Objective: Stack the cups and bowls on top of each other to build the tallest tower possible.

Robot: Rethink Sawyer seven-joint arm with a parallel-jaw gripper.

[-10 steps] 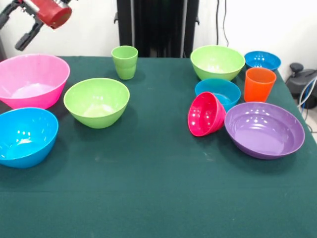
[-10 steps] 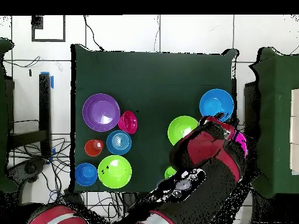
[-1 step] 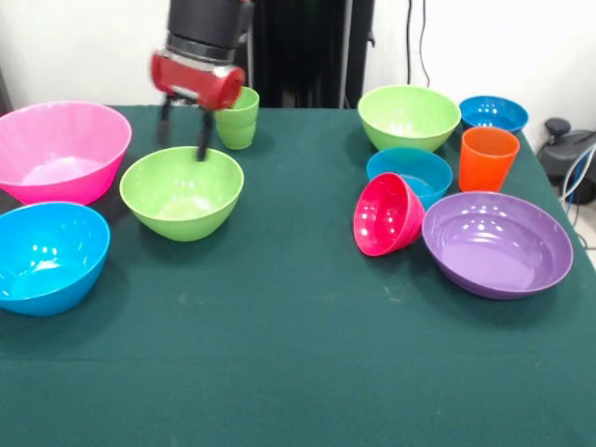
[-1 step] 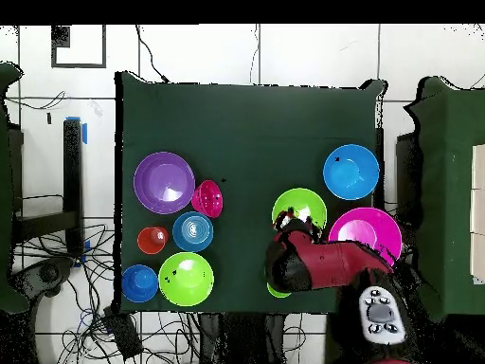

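Observation:
My gripper [image 3: 183, 136] hangs open and empty over the far rim of the left lime green bowl [image 3: 182, 193]; from overhead the gripper [image 4: 282, 224] sits at that bowl's [image 4: 300, 208] edge. The light green cup [image 3: 239, 119] stands just behind it, partly covered by the red wrist. At the left are the big pink bowl [image 3: 60, 149] and a blue bowl [image 3: 47, 257]. At the right stand another lime green bowl [image 3: 408, 116], two blue bowls [image 3: 494, 114] [image 3: 411, 171], the orange cup [image 3: 487, 158], the purple bowl [image 3: 496, 244] and the small red-pink bowl [image 3: 386, 215] tipped on its side.
Everything stands on a dark green cloth table [image 3: 279, 354]. The overhead view shows my red arm [image 4: 322, 263] reaching over the table edge between the pink bowl [image 4: 368, 234] and the green cup [image 4: 276, 290]. Cables lie on the floor beside the table.
The gripper has swung from above the pink bowl at the far left over to the lime green bowl's far rim and come lower. The bowls and cups have not moved.

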